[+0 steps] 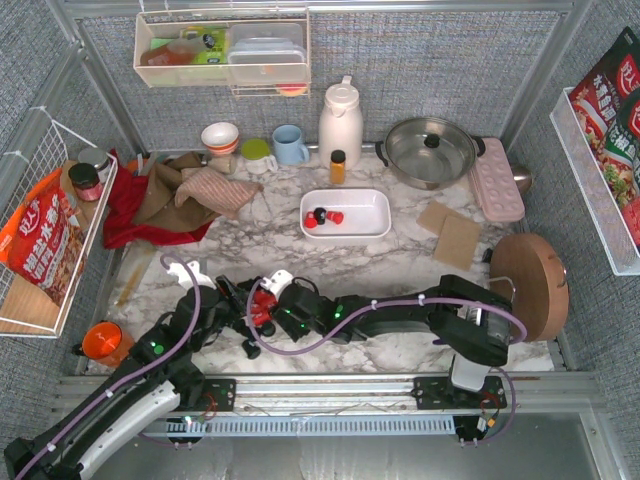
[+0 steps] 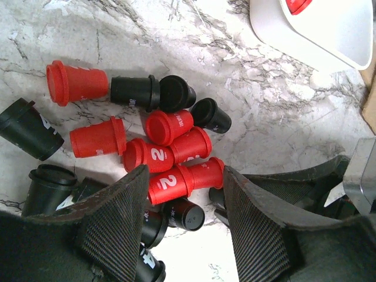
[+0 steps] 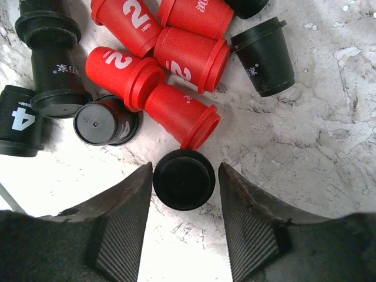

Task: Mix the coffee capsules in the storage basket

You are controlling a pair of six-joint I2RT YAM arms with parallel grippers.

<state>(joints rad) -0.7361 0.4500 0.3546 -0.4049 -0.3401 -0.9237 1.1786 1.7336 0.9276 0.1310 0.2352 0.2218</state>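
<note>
Coffee capsules (image 3: 176, 53) are lying heaped beneath both your tools: right gripper (image 3: 185, 170) straddling a black capsule (image 3: 184, 185), jaws parted, left gripper (image 2: 185, 175) gaping over a red capsule (image 2: 173, 183), storage basket (image 1: 368, 210) sitting well beyond.

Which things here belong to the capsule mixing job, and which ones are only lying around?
For the job: coffee capsules, storage basket, left gripper, right gripper.
Just lying about: white jug, lidded pot, pink tray, blue mug, cloths.
</note>
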